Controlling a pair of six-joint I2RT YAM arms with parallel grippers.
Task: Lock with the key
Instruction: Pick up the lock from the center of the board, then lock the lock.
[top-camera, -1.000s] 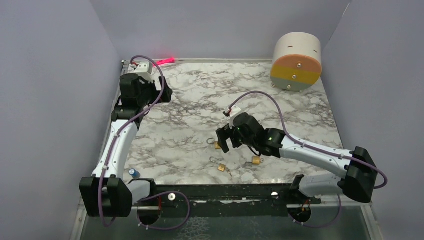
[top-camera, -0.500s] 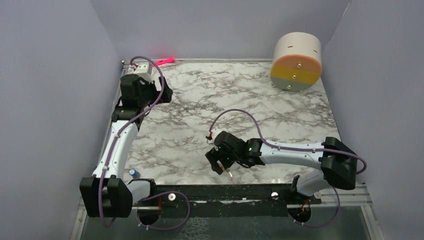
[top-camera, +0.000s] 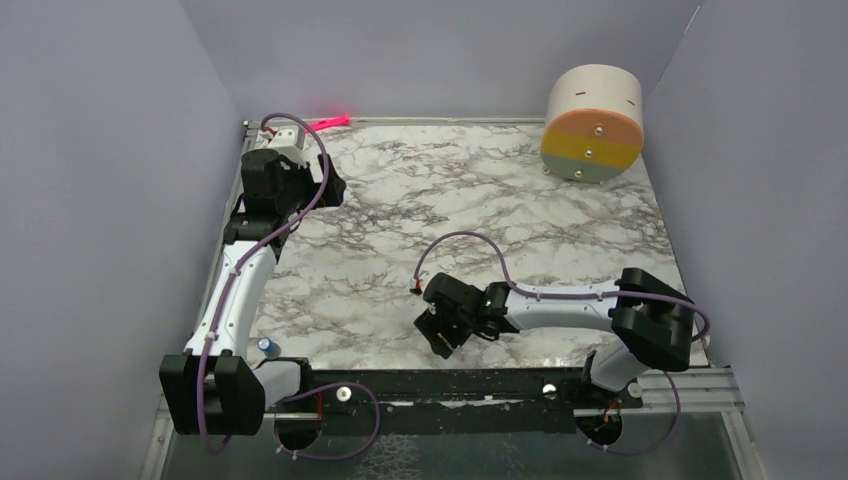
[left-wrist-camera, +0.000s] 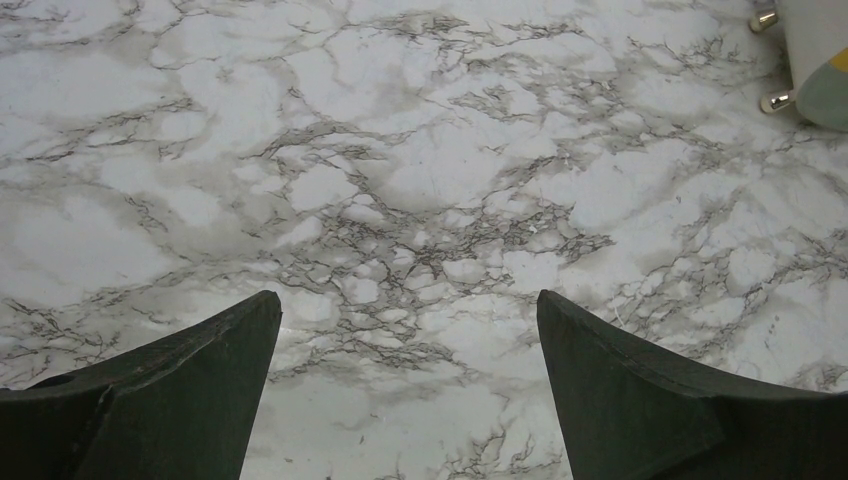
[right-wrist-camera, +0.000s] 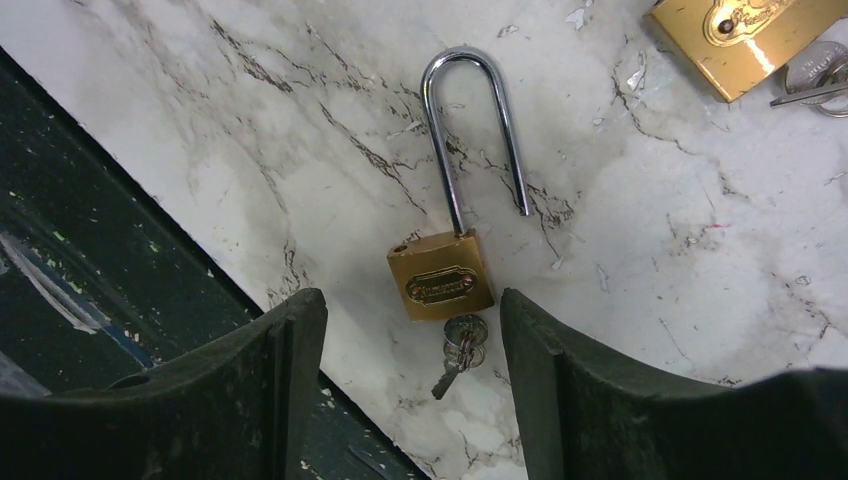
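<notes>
Left tool (left-wrist-camera: 407, 300) wide, right tool (right-wrist-camera: 412, 298) parted.

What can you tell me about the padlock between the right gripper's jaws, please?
A small brass padlock with an oval plate on its face and a long silver shackle, lying flat on the marble table near its dark front edge. It is open: one shackle leg sits in the body, the other hangs free. A small silver key lies at its base; whether it is inserted is unclear. The right gripper has its jaws either side, not touching.
</notes>
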